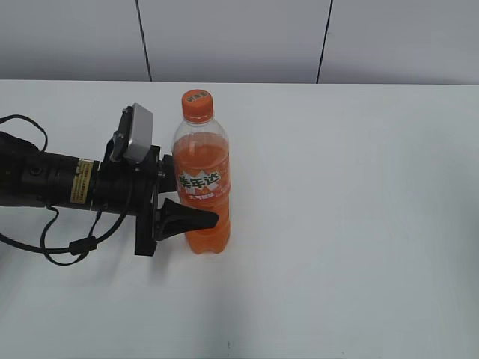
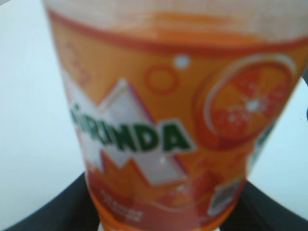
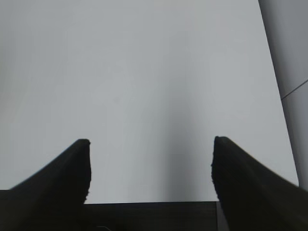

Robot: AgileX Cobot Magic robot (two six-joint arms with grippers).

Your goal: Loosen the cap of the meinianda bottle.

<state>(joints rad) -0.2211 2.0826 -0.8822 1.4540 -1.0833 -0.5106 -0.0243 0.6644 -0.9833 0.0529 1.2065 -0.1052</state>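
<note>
The meinianda bottle (image 1: 202,161) stands upright on the white table (image 1: 359,224), left of centre, full of orange drink, with its orange cap (image 1: 197,105) on top. My left gripper (image 1: 193,193) comes in from the left and is shut on the bottle's lower body, one black finger (image 1: 187,218) across the front. In the left wrist view the label of the bottle (image 2: 159,120) fills the frame, with dark fingers (image 2: 43,211) at both bottom corners. My right gripper (image 3: 150,144) stands open over bare table and holds nothing; it is out of the exterior view.
The left arm (image 1: 52,179) lies low across the table's left side, with a black cable (image 1: 67,243) looping under it. Grey wall panels (image 1: 232,37) run behind the table's far edge.
</note>
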